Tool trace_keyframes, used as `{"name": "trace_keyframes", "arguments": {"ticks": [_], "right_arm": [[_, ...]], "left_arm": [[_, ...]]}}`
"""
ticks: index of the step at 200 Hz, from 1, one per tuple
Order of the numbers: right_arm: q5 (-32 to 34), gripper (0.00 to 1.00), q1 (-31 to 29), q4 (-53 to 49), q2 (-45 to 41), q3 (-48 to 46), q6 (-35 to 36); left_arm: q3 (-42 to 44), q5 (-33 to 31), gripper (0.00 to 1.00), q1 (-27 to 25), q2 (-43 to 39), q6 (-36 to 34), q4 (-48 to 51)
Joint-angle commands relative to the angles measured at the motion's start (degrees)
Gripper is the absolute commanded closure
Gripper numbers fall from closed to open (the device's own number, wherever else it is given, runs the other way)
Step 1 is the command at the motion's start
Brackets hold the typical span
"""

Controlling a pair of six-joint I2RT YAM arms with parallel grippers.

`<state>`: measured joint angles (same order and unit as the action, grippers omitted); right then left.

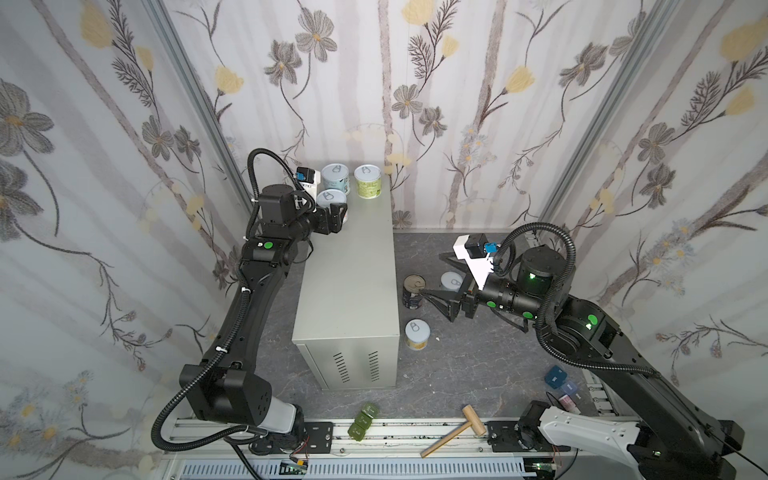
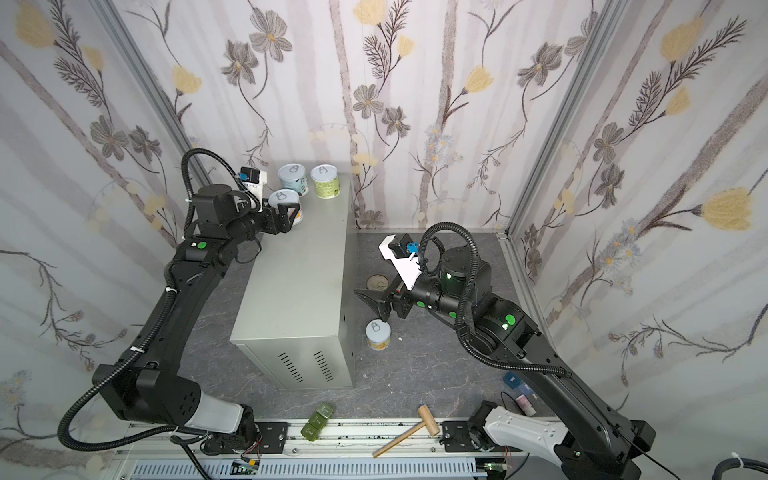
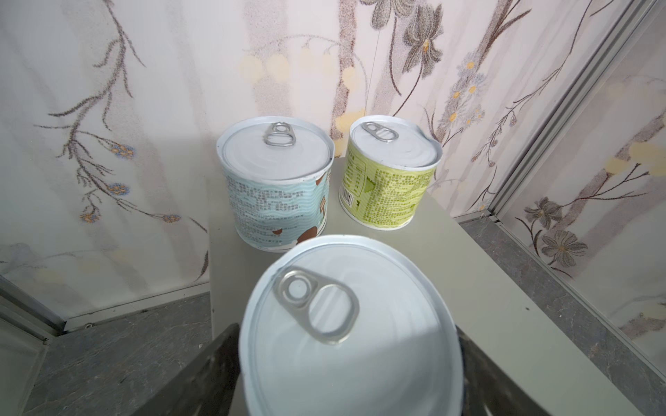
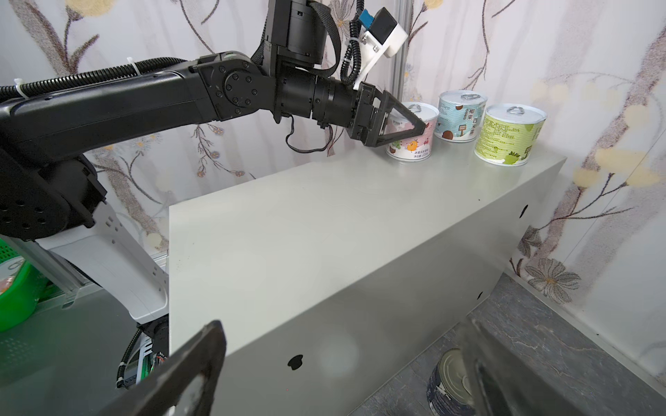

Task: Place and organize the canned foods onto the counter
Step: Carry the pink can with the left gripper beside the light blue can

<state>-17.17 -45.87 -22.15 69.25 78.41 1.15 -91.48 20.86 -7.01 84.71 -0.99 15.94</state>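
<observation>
Top view: left gripper (image 1: 338, 216) around pink can (image 1: 331, 198), back of counter (image 1: 349, 291), beside blue can (image 1: 336, 178), green can (image 1: 367, 183). Right gripper (image 1: 436, 307) spread wide by dark can (image 1: 413, 291) on floor (image 1: 457, 374).
Left wrist: fingers (image 3: 201, 367) beside pink can; pinching or loose, cannot tell. Let go softly, pull straight back, no bumping neighbors.
Right wrist: counter side close to dark can.

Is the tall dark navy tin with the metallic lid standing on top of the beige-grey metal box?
No, the dark navy tin stands on the dark grey marbled floor beside the beige-grey metal box.
</observation>
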Motion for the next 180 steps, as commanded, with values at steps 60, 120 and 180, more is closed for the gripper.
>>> {"name": "trace_keyframes", "arguments": {"ticks": [60,120,180], "right_arm": [[0.95,0.00,-0.45,1.94,-0.04,0.19,0.90],[0.65,0.00,-0.48,2.38,0.79,0.79,1.18],[1.05,0.00,-0.63,2.16,0.52,0.60,1.07]], "left_arm": [[1.60,2.64,0.00,0.57,-4.13,-0.36,1.37],[5.38,3.42,0.00,1.55,-7.63,-0.89,2.34],[7.37,2.67,0.07,1.73,-8.01,-0.17,0.74]]}}
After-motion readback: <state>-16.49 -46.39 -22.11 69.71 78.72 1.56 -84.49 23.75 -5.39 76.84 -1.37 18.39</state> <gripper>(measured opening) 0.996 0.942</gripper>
